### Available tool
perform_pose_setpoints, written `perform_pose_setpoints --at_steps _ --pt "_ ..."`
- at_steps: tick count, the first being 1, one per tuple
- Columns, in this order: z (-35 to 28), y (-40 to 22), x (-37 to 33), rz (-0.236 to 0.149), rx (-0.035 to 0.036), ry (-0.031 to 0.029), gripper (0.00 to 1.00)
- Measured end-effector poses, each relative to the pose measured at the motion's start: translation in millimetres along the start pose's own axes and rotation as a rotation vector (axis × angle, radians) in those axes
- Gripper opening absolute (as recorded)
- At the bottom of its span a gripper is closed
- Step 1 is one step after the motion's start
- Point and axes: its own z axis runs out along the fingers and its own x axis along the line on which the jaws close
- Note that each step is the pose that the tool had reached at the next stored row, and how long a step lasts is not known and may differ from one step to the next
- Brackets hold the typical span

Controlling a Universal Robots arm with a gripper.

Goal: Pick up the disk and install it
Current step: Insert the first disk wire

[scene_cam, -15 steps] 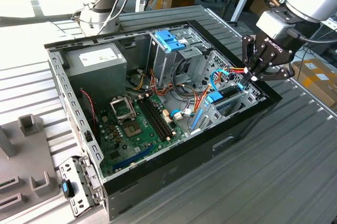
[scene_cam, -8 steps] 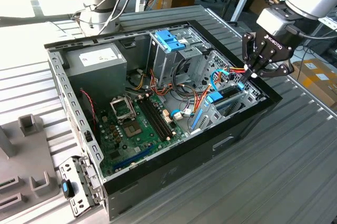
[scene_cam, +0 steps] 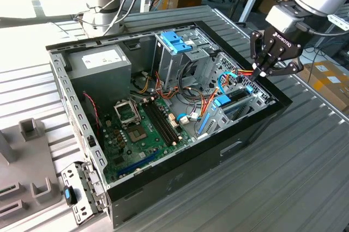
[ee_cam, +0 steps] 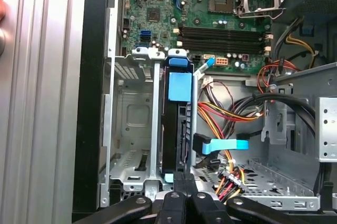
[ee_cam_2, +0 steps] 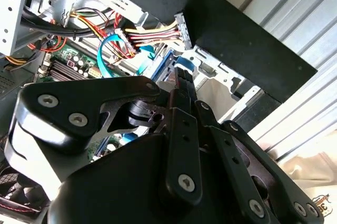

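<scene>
An open black computer case (scene_cam: 180, 156) lies on a ribbed grey metal table (scene_cam: 283, 177), with a wooden bench and cables behind it. A green motherboard (scene_cam: 139, 134) covers the case floor, beside a blue-handled drive cage (scene_cam: 177, 44). The disk (ee_cam: 178, 124) stands on edge in a bay of the metal drive rack (ee_cam: 129, 129) (its blue rails show at both ends) at the exterior view's right. The gripper (scene_cam: 260, 74) sits just above the disk's near end, its fingers (ee_cam: 184, 184) pressed together.
</scene>
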Motion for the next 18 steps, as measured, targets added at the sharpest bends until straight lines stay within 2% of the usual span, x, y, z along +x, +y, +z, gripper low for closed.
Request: perform_pose_setpoints --at_steps 13,18 --pt "-1.3 -22.7 -3.5 -0.023 -0.0022 0.0015 0.11" --pt "-1.3 -23.8 -3.6 -0.024 -0.0022 0.0015 0.11"
